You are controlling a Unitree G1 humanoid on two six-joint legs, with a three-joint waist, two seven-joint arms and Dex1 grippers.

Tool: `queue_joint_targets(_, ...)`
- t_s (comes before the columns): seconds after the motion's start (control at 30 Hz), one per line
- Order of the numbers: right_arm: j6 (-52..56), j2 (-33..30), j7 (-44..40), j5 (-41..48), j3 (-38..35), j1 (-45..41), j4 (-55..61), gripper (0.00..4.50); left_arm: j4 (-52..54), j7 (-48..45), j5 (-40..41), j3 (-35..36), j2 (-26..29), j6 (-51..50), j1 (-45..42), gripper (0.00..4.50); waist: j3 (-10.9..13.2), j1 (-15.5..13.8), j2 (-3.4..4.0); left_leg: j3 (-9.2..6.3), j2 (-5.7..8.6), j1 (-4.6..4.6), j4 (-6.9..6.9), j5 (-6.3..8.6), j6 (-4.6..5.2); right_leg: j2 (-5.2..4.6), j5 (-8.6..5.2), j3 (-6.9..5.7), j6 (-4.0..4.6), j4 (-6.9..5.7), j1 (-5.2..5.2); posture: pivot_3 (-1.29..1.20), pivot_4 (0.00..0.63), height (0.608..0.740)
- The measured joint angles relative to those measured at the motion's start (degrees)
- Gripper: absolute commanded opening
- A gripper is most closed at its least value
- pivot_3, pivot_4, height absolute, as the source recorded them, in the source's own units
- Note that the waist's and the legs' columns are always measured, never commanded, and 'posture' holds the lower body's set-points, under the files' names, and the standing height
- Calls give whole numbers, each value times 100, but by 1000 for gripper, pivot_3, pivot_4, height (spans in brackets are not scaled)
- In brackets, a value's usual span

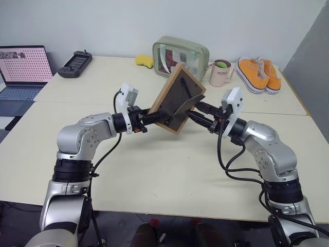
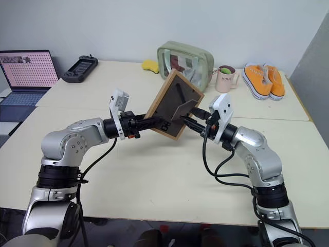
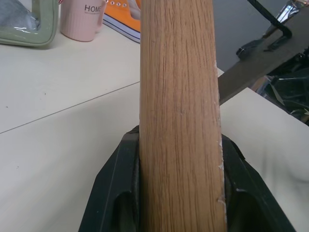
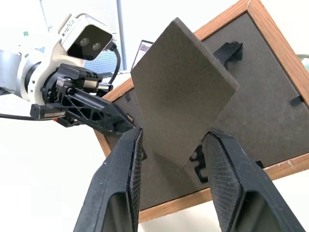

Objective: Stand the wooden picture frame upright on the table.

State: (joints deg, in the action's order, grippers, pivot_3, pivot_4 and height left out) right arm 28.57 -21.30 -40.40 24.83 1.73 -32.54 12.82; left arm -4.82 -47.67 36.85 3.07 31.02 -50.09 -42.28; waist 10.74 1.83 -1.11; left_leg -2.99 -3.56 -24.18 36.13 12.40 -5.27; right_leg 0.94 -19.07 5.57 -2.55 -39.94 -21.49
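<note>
The wooden picture frame hangs tilted in the air above the table, its dark grey back facing me. My left gripper is shut on the frame's lower left edge; in the left wrist view the light-wood edge stands clamped between the black fingers. The triangular prop is swung out from the back. My right gripper comes in from the right, its two fingers still open around the prop's narrow end. The picture side is hidden.
Along the table's far side stand a laptop, a black game controller, a yellow object, a green clear pouch, a pink mug and orange shoes. A seam crosses the table.
</note>
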Motion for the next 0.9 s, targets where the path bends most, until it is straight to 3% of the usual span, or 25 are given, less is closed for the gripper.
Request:
queue_joint_targets(0.33, -615, -511, -243, -680, 258, 14, -422, 1918, 119, 264, 263, 81, -175, -670, -110, 1295, 0, 2, 0, 0, 2, -1, 2, 0, 1, -1, 0, 1, 0, 0, 1, 0, 150, 740)
queue_joint_targets(0.67, -3423, -1965, -693, -2156, 378, 518, -1677, 1918, 134, 733, 857, 781, -91, -1882, -131, 1295, 1, 26, -2, 4, 1, 2, 5, -1, 1, -1, 0, 5, 0, -1, 2, 0, 150, 740)
queue_joint_targets(0.9, -6629, -2494, 286, -3982, 581, 421, -3062, 1918, -326, 1533, 1776, 1874, -294, -3971, -192, 1295, 1, 49, -2, 1, 1, 4, 18, -3, -3, -1, 0, 4, -1, -7, 7, 0, 150, 740)
